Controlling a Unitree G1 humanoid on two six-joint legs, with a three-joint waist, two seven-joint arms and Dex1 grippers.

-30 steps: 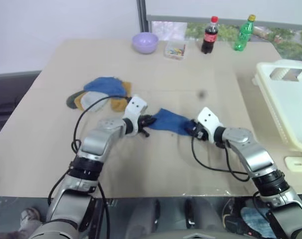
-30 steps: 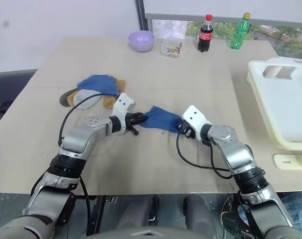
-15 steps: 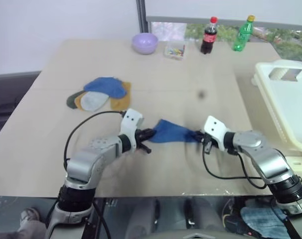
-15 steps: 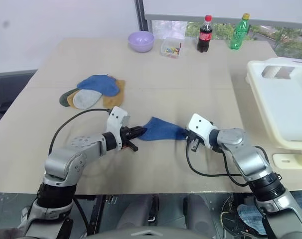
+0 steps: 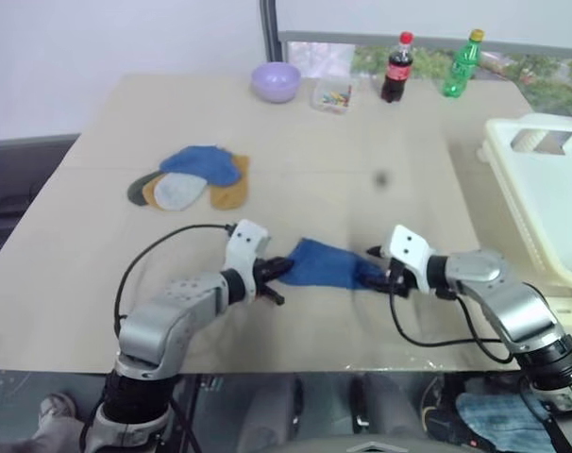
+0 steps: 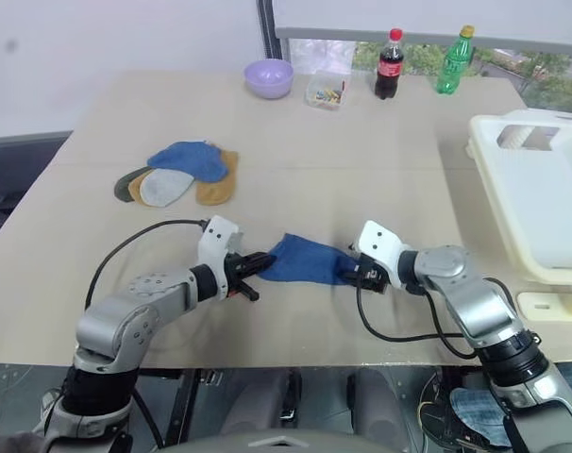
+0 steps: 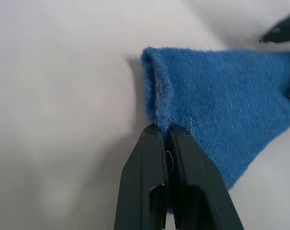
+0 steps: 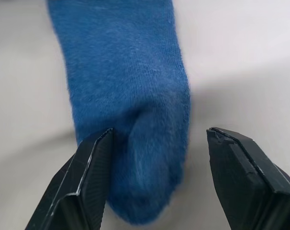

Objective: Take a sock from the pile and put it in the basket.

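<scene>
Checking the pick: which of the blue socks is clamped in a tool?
The blue sock lying apart near the table's front edge, pinched by the left tool; the other blue sock tops the pile.

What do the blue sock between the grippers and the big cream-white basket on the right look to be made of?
The blue sock looks like soft knit fabric, cotton or a blend: fine ribbed stitches, fuzzy matte surface, a rolled cuff edge, and it folds limply on the table. The large cream-white rectangular basket looks like moulded plastic: smooth, slightly glossy, with a thick rounded rim and a clean slot handle cut-out.
</scene>
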